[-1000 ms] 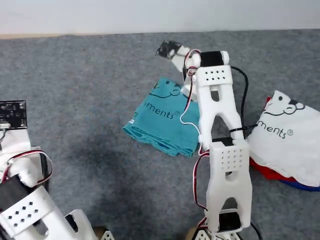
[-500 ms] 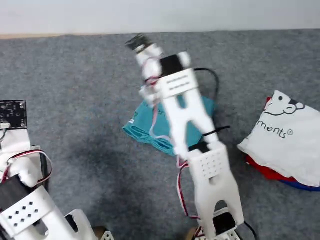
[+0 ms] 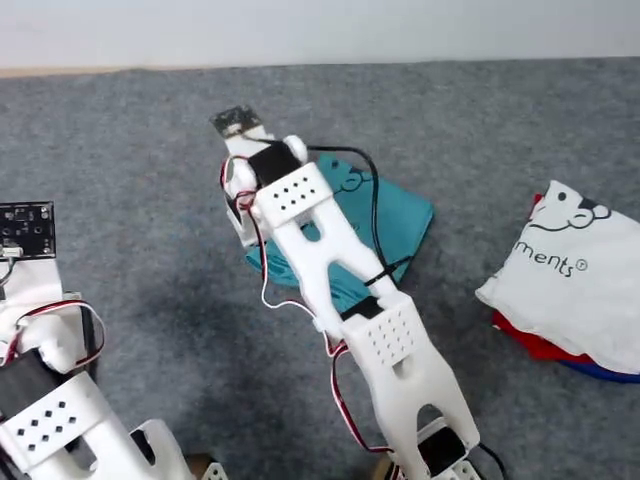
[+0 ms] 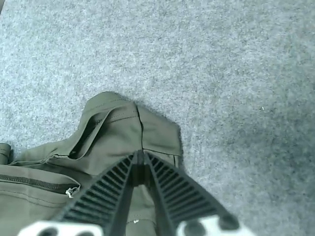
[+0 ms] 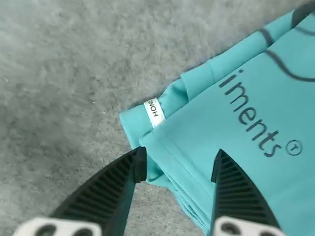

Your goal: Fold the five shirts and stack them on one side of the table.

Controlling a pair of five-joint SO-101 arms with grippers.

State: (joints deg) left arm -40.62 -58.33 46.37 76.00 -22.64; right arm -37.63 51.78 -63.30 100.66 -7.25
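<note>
Right arm [image 3: 340,270] swung across, pincer [image 5: 179,160] spread over teal shirt [image 5: 246,98]

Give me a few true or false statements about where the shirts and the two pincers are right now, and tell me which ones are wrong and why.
1. The right pincer is open, its fingers either side of a corner of the folded teal cotton shirt. True.
2. The white printed shirt lies underneath a red shirt. False: the white one is on top, with the red shirt and a blue shirt peeking out below it.
3. The left pincer is wide open. False: its jaws are closed above the olive-green garment.
4. The teal shirt lies apart from the white-topped pile, with bare grey carpet between them. True.
</note>
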